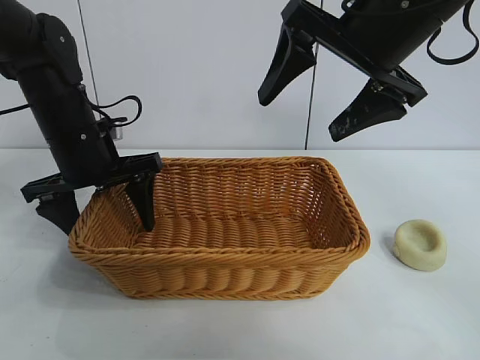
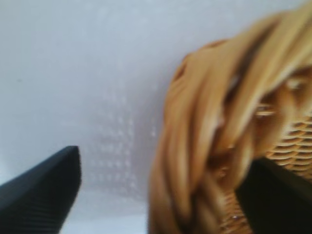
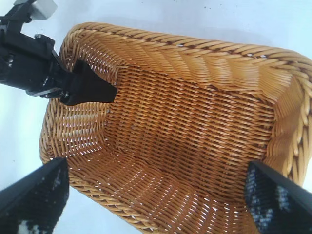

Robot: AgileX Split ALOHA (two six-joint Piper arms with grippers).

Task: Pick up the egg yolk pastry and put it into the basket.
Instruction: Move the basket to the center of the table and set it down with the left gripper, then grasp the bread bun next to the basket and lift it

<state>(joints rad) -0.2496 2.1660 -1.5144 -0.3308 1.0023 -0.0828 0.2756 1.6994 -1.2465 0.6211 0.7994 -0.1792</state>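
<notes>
Two grippers: both stand with jaws spread and neither holds anything.
Left gripper (image 1: 96, 206): its jaws straddle the basket's left end wall, one finger inside the basket and one outside above the table. The rim passes between them; whether either finger touches the wicker cannot be told.
Right gripper (image 1: 324, 96): it hangs high above the basket's right half, angled downward, jaws wide apart.
Basket (image 1: 225, 259): it rests on the table (image 1: 420, 322), long axis running left to right in the exterior view, mouth upward. Nothing lies inside it.
Egg yolk pastry (image 1: 421, 244): it sits on the table to the right of the basket, near its right end but apart from it. No gripper is close to it.
Pastry orientation: it lies flat with the dented face upward. As a round puck it shows no long axis, so you may approach from any side.
Step in hand: judge the pick as not yet begun; the pastry is untouched.
Next move: you would bring the right gripper, the nearer one, out past the basket's right rim and down over the pastry. Keep the jaws spread wider than the puck, then close on its sides.
Caution: the pastry looks soft, so grip lightly.
</notes>
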